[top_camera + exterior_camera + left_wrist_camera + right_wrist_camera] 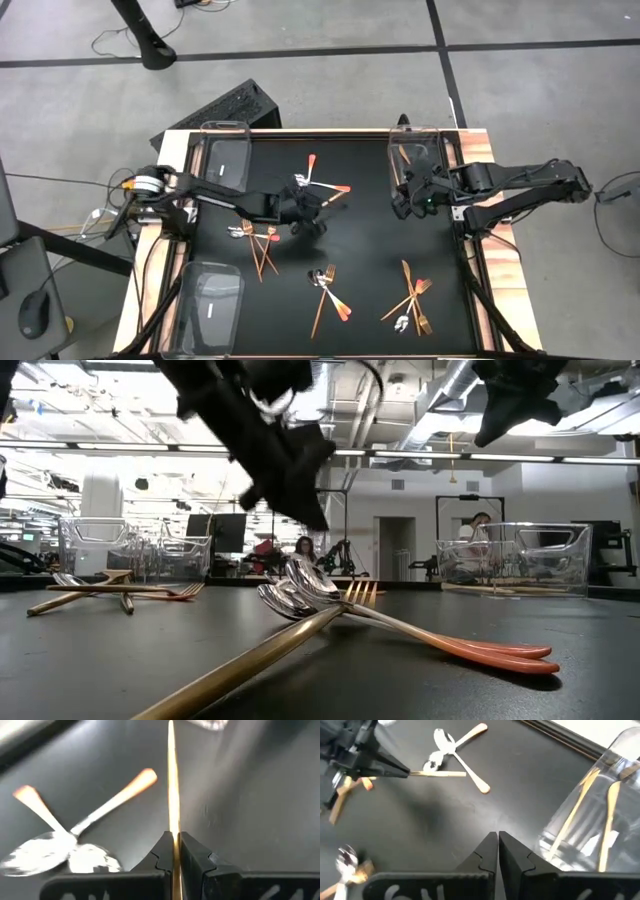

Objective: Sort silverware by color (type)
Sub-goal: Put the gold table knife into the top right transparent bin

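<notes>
My left gripper [316,206] hangs over the middle of the black mat, shut on a slim gold knife [172,780] that juts out past its fingertips; the right wrist view shows the knife [442,773] too. Just beyond it, two silver spoons with orange handles [318,182] lie crossed on the mat. My right gripper [498,845] is slightly open and empty, raised beside the far right clear bin [415,150]. More silverware lies in three piles: left [256,240], near middle [328,290] and near right [412,300]. My left gripper pinches one end of the gold knife [173,837] between its two fingers. The fingers slant down from the table's left side and lie along the knife. The rest of it sticks out ahead of the fingertips, lifted clear of the mat.
The far right bin holds several gold pieces [607,815]. Clear bins also stand at the far left [225,155] and near left [210,300] corners. Bare mat lies between the two grippers [365,230]. A person [303,547] shows in the room behind the table.
</notes>
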